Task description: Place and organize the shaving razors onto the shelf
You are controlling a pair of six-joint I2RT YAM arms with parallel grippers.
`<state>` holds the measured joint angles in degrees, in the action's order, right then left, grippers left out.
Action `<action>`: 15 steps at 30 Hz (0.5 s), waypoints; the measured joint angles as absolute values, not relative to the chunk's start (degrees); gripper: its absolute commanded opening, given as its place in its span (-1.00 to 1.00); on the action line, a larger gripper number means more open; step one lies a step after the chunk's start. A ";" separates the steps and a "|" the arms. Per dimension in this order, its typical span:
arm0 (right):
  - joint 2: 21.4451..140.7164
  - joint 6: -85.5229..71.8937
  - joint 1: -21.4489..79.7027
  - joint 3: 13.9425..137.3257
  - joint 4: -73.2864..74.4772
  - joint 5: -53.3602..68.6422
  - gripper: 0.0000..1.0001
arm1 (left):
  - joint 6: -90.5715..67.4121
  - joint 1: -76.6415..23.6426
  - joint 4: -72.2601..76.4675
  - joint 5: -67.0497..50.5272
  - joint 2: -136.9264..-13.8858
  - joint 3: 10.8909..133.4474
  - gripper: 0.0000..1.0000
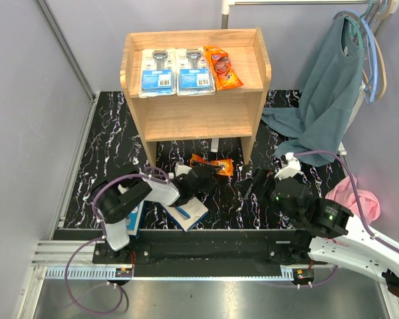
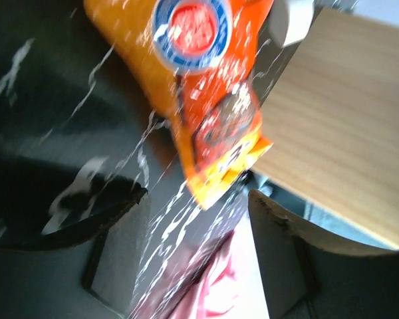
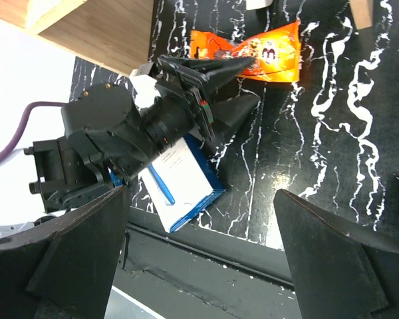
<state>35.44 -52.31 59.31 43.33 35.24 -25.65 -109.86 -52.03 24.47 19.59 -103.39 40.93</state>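
Black marbled mat, gray walls. Wooden shelf at far side; top tier holds 2 blister packs and 1 orange packet. Teal cloth hangs at right, pink cloth below it. White-and-blue box lies under the left arm. Left gripper has its jaws apart, tips at the edge of a 2nd orange packet on the mat. Right gripper is spread wide, holding nothing.
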 measured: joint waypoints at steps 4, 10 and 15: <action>34.20 -52.84 59.31 42.44 36.34 -26.00 0.99 | -111.15 -50.61 26.22 19.20 -105.34 41.89 0.13; 33.98 -53.01 59.31 42.33 36.38 -26.09 0.99 | -112.01 -49.41 28.03 17.80 -108.95 44.03 -0.27; 33.91 -53.25 59.31 42.19 36.38 -26.09 1.00 | -112.55 -49.04 28.93 16.49 -110.91 44.99 -0.51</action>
